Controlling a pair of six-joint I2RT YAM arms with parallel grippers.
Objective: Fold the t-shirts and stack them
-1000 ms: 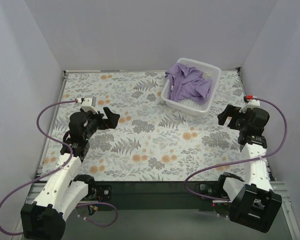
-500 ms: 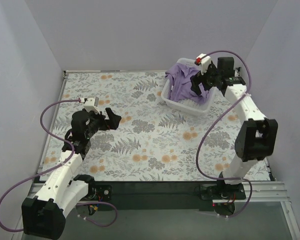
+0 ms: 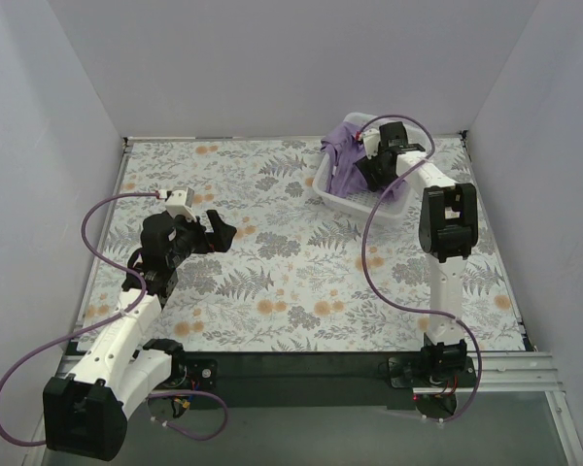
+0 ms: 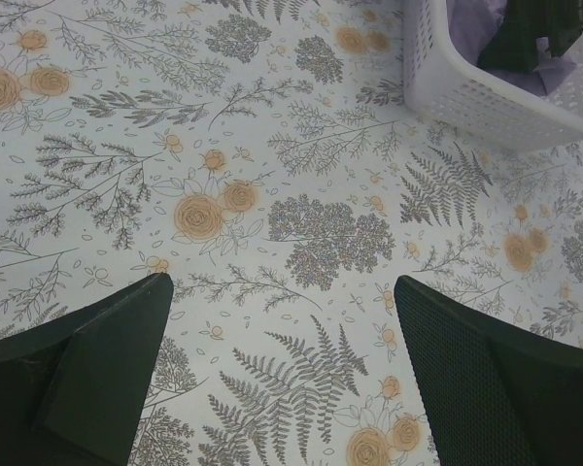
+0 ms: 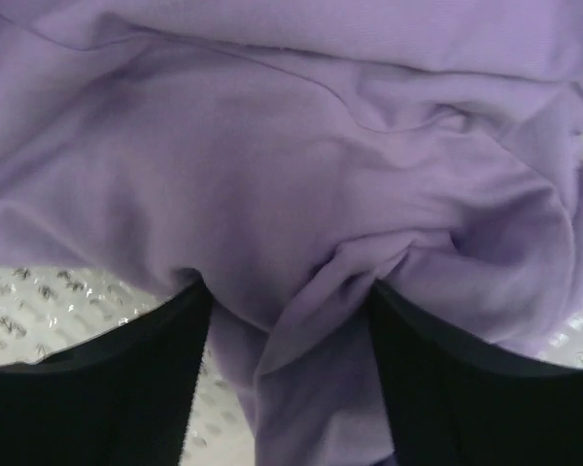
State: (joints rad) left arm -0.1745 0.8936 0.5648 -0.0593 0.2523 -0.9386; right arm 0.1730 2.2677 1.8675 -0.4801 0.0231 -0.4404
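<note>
Purple t-shirt (image 3: 342, 161) bunched in white basket (image 3: 361, 203); right tool (image 5: 287, 291) spread, seemingly astride a fold, left tool (image 4: 282, 283) spread.

Plain pale walls (image 3: 272, 68) on 3 sides; floral-print tbl (image 3: 301, 282).

T-shirt (image 5: 301, 184): purple knit cloth, matt, soft, heavily creased.
Basket (image 4: 486, 97): white moulded plastic with perforated lattice walls and a slight sheen.
Worktop (image 4: 301, 146): smooth, matt covering printed with grey ferns and orange flowers.
Left end effector (image 4: 282, 286): black, matt fingers. The pad (image 4: 466, 388) on one carries a fine mesh texture; the other looks smooth.
Right end effector (image 5: 287, 291): black, matt fingers.
Arm casings (image 3: 117, 345): smooth white plastic with black sections.
Cables (image 3: 85, 233): smooth purple sheath.
</note>
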